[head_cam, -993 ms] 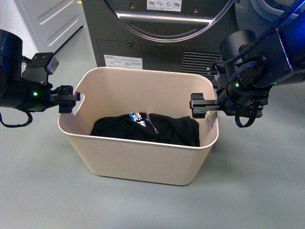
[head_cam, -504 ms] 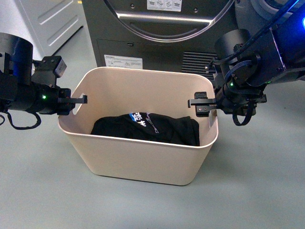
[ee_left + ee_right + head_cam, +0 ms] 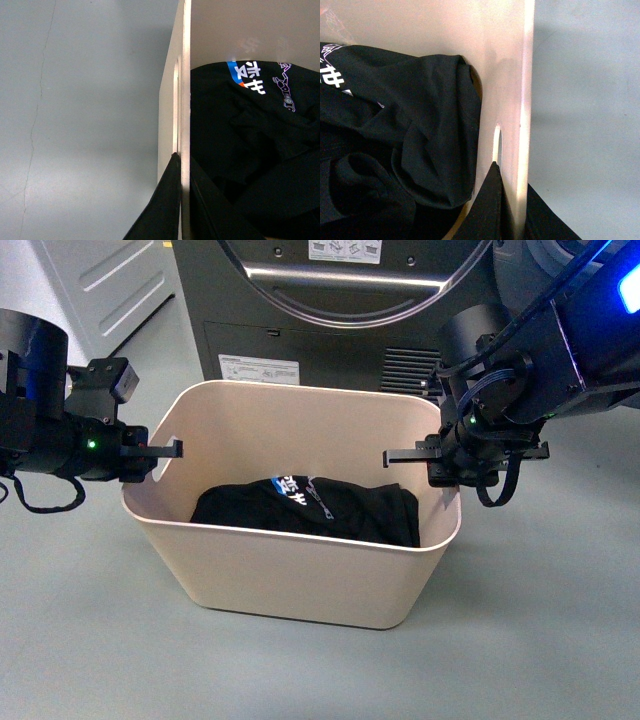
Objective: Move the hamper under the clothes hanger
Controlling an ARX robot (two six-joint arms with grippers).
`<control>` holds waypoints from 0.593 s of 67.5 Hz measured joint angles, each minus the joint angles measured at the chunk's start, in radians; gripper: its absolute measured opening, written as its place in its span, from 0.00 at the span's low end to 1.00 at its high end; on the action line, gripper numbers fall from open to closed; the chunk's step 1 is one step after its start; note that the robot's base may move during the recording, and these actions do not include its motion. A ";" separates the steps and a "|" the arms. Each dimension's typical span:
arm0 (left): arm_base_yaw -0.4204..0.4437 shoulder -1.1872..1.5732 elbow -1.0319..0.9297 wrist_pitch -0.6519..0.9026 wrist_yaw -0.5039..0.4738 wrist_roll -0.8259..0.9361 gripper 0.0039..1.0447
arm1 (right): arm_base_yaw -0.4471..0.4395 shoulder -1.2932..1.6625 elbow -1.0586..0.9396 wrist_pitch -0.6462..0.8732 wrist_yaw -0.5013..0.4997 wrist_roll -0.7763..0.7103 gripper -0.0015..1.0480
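The hamper (image 3: 300, 575) is a beige tub on the grey floor in the middle of the front view, with black clothing (image 3: 310, 505) lying inside. My left gripper (image 3: 165, 451) is shut on the hamper's left short wall by the slot handle. In the left wrist view the hamper wall (image 3: 186, 75) runs between the fingers of my left gripper (image 3: 183, 158). My right gripper (image 3: 425, 457) is shut on the right short wall. The right wrist view shows that hamper wall (image 3: 512, 75) pinched in the right gripper (image 3: 512, 176) below the slot. The clothes hanger is out of view.
A dark grey dryer (image 3: 340, 320) with a round door stands directly behind the hamper. A white cabinet (image 3: 100, 280) is at the back left. Grey floor (image 3: 100, 640) lies in front and to both sides.
Both grippers have pushed further in over the hamper's short walls. The right wrist has turned and shifted a little left. The hamper has barely moved.
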 joint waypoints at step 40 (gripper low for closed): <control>-0.002 -0.089 -0.031 -0.030 -0.019 -0.004 0.04 | -0.002 -0.062 -0.037 0.029 -0.019 -0.005 0.03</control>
